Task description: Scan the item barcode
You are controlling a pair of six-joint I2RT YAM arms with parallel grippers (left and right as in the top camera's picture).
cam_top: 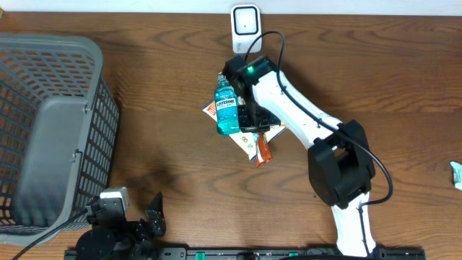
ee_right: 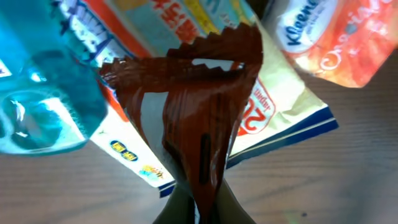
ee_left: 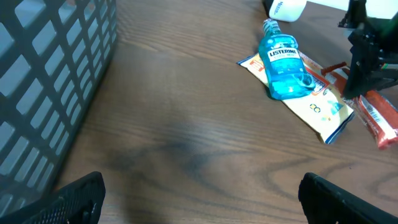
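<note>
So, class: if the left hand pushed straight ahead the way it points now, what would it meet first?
Probably nothing: ahead of the left hand lies only bare table. The basket sits left of that line, the mouthwash bottle right.

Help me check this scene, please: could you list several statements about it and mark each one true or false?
1. The blue Listerine bottle lies on its side on a flat packet. True.
2. The right end effector is open and holds nothing. False: it is shut on a brown wrapper.
3. The left end effector grips the bottle. False: it is open, empty and away from the pile.
4. The gray basket stands on the left arm's side of the table. True.
5. The white scanner lies inside the basket. False: it stands on the table beyond the pile.
</note>
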